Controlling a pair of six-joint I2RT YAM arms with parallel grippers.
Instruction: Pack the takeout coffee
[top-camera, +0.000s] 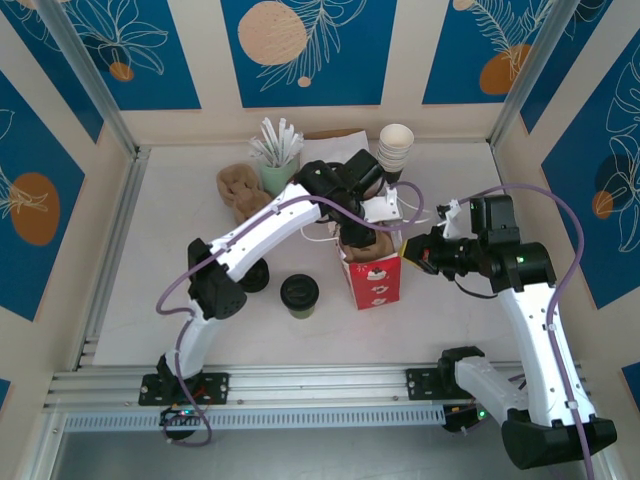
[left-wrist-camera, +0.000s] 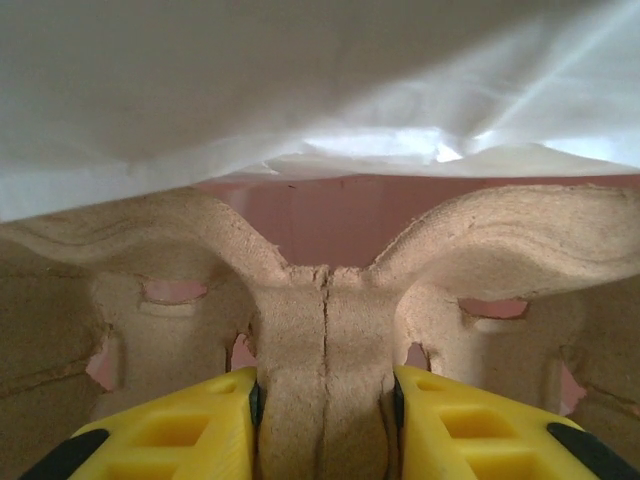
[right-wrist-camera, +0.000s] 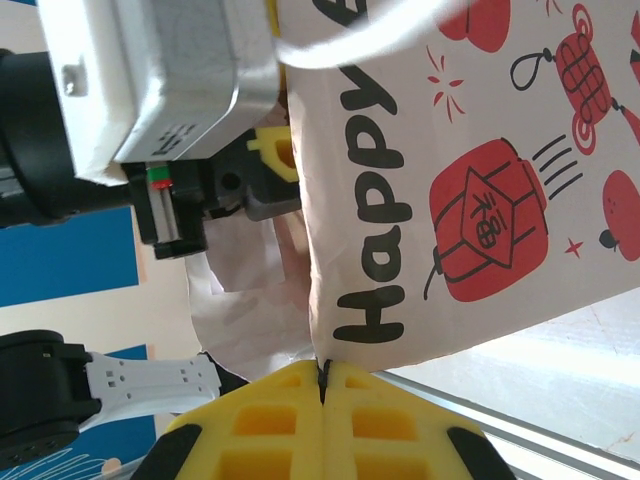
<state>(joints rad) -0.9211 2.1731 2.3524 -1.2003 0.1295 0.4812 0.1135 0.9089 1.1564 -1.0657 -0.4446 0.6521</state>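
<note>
Between its yellow fingers the left gripper (left-wrist-camera: 325, 388) clamps the central rib of a moulded pulp cup carrier (left-wrist-camera: 325, 300). The carrier's two empty cup wells spread to either side of the jaws. Just beyond them are the pink inner wall and pale lining of the red bag (right-wrist-camera: 440, 200), so the carrier looks partly lowered into the bag's mouth. The right gripper (right-wrist-camera: 323, 378) is pinched tight on the bag's rim, the printed side stretching away from its fingertips, and appears to be steadying the bag or holding it open. The takeout coffee (top-camera: 299, 293) stands upright on the table outside the bag. It is to the left of the left gripper, lower down and nearer the arm bases, with its black lid on and nothing touching it. A loose black lid (top-camera: 253, 277) lies further left. I judge the packing to be at an early stage: the carrier is going in, and the coffee has yet to be picked up, seated in a well and enclosed.
</note>
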